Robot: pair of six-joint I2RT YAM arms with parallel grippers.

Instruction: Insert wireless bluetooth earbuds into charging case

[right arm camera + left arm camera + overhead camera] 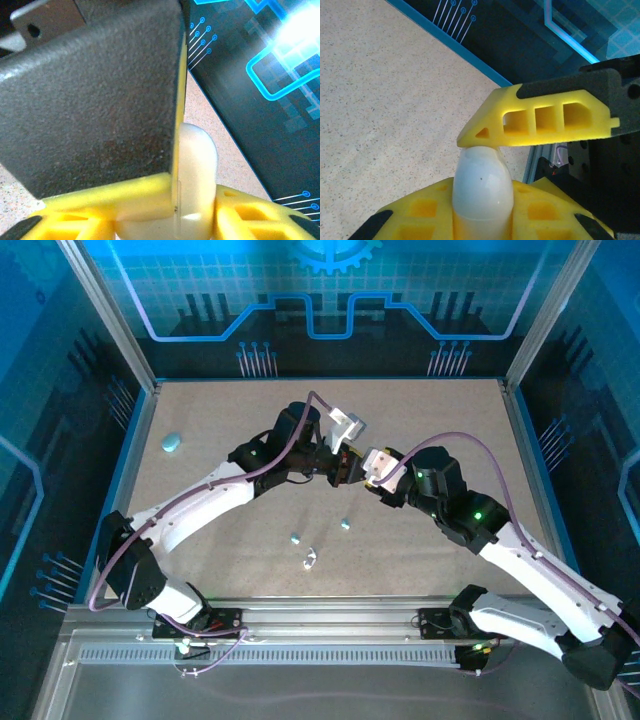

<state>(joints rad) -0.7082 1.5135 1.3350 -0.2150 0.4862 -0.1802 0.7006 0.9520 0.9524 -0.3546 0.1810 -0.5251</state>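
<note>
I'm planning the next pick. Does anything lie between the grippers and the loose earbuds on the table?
Nothing visible lies between them; the earbuds sit on bare table. However, the left gripper clamps the white case and the right gripper is still letting go of it, so neither is free to pick.

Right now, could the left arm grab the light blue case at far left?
Probably not yet: nothing blocks the light blue case, but the left gripper is shut on a white case.
</note>
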